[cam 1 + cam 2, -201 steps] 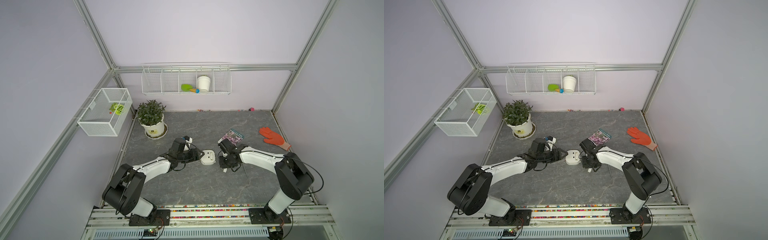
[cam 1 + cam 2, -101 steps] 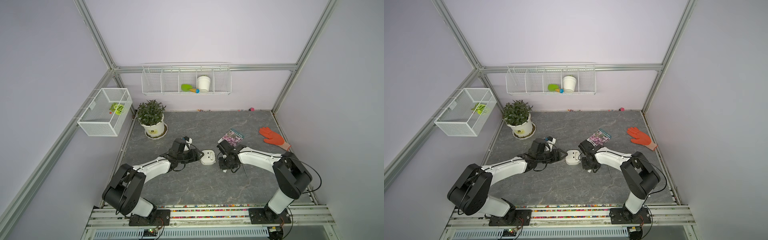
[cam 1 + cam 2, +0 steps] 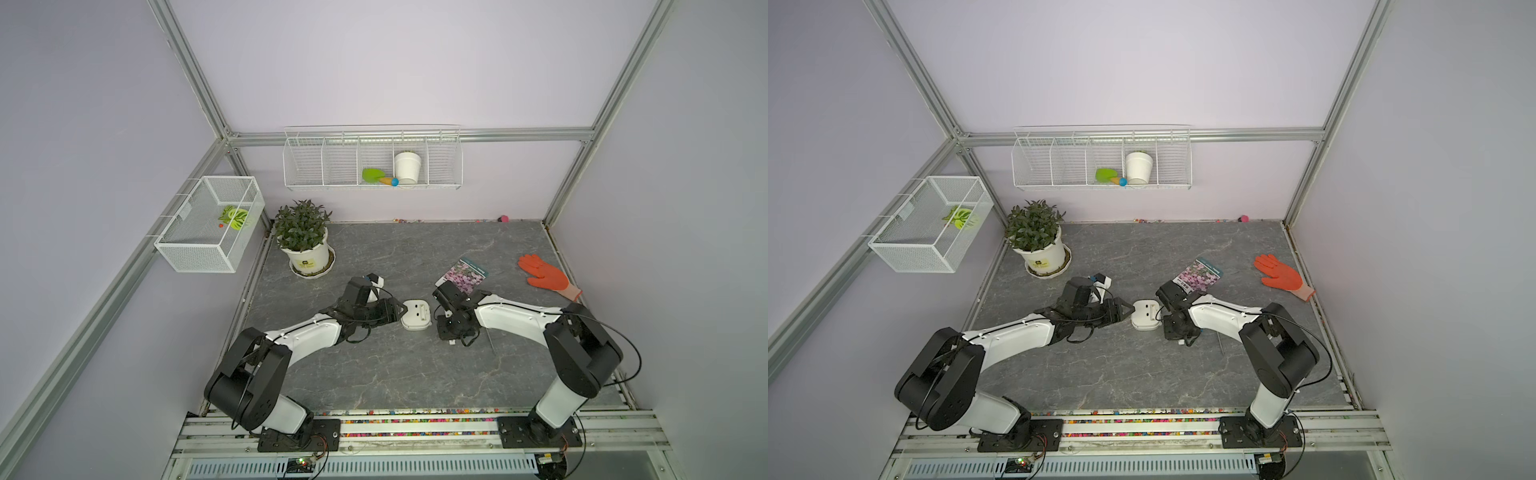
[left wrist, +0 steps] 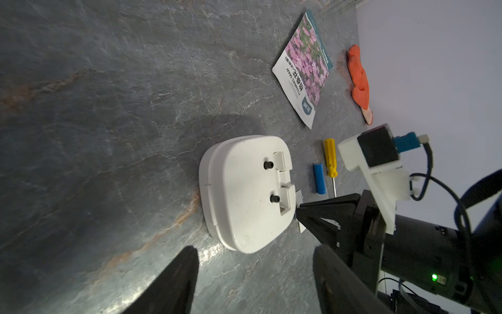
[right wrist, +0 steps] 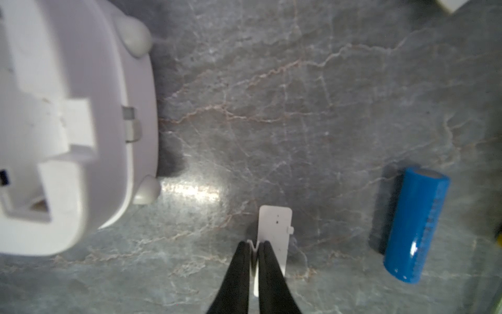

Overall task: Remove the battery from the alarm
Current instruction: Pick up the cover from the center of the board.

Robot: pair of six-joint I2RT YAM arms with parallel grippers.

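Grey stone tabletop [image 3: 374, 374] holds the alarm [image 3: 415, 316] face down, its back compartment [image 4: 284, 185] open and empty. The battery [image 5: 415, 225] already lies out, right of the alarm, just beside the yellow screwdriver [image 4: 330, 157]. Your right gripper [image 5: 254, 250] pinches the small white cover [image 5: 274, 231]; your left gripper [image 4: 255, 258] stands, jaws apart, at the alarm's left. You have, I judge, only the cover to put down.

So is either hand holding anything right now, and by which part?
The right hand pinches the small white battery cover by its long edge, near the middle. The left hand is open, holding nothing.
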